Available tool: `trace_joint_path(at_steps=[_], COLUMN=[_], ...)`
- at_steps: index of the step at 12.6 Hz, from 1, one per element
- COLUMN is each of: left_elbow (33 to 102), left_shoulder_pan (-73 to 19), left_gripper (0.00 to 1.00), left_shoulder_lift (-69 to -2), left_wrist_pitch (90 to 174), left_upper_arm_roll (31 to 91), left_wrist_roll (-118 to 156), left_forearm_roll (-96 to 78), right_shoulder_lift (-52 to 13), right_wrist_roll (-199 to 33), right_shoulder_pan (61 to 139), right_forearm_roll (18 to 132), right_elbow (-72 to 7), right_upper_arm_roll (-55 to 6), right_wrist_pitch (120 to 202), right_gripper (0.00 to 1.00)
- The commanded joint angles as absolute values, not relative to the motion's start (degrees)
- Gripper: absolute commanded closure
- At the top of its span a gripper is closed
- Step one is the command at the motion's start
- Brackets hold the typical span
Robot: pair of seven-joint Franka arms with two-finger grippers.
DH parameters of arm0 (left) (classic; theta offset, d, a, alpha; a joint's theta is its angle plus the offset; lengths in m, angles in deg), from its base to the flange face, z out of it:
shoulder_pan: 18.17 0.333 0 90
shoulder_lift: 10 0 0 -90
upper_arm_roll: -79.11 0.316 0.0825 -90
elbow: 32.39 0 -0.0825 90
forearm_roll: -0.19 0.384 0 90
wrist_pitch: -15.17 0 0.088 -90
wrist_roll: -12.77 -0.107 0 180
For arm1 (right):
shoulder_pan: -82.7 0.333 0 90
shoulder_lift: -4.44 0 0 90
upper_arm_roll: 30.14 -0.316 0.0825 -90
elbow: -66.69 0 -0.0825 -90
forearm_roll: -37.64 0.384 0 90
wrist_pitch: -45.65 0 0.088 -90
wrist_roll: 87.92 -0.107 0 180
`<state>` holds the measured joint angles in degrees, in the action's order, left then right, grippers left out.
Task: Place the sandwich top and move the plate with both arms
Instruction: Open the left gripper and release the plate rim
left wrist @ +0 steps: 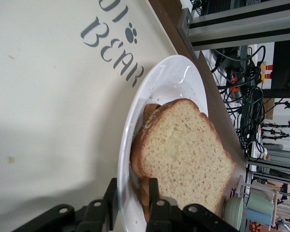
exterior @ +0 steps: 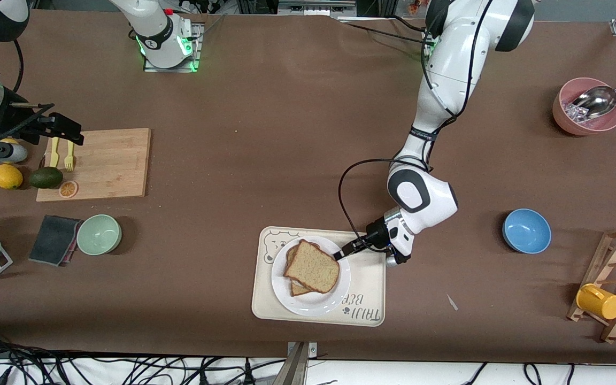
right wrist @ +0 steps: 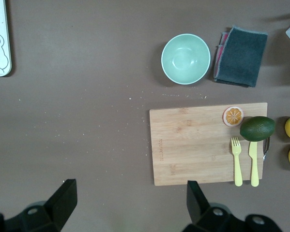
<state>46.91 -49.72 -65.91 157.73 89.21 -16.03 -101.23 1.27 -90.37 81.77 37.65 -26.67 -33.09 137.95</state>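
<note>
The sandwich top (exterior: 313, 266) (left wrist: 183, 150), a speckled brown slice, lies on a lower slice on the white plate (exterior: 308, 306) (left wrist: 169, 77). The plate stands on the cream bear-print tray (exterior: 368, 289) (left wrist: 48, 96). My left gripper (exterior: 338, 255) (left wrist: 132, 188) is low at the plate's edge toward the left arm's end. Its jaws are slightly open, with the plate's rim and the bread's edge between them. My right gripper (exterior: 72, 132) (right wrist: 130, 193) waits wide open and holds nothing, above the table by the cutting board (exterior: 110, 160) (right wrist: 203, 145).
A yellow fork, a yellow knife, an orange slice and an avocado (exterior: 46, 177) lie at the board. A lemon, a green bowl (exterior: 99, 234) and a dark cloth (exterior: 54, 239) are nearby. A blue bowl (exterior: 526, 230), a pink bowl with a scoop (exterior: 587, 107) and a rack with a yellow cup (exterior: 599, 301) sit toward the left arm's end.
</note>
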Motion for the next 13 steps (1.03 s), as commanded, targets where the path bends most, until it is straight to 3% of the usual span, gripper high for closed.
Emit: trace_joint_path(at_steps=[1,5,9,13], left_elbow=[50.5,59.2,73.9,88.9], left_shoulder_pan=[-49.2,-46.9,-39.7,-31.1], left_gripper=[0.0,0.0,0.0,0.0], left_shoulder_lift=[-62.7,-54.6,-38.5,-21.5], left_wrist_pitch=[158.1,158.1,158.0,157.7], left_upper_arm_roll=[89.3,88.7,84.1,80.3], left_wrist_roll=[-18.9,-18.7,-18.1,-18.2], left_forearm_roll=[-102.4,-95.4,-80.6,-80.0], right_shoulder_lift=[2.1,2.1,2.1,1.9], right_wrist_roll=[-89.4,-89.4,-89.3,-89.2], right_shoulder_pan=[81.2,81.2,81.2,81.0], right_forearm_roll=[37.9,37.9,37.9,37.9], right_elbow=[-27.4,-27.5,-27.5,-27.4], right_upper_arm_roll=[-33.3,-33.3,-33.3,-33.3], right_wrist_pitch=[138.0,138.0,138.0,138.0], right_gripper=[0.0,0.0,0.0,0.0])
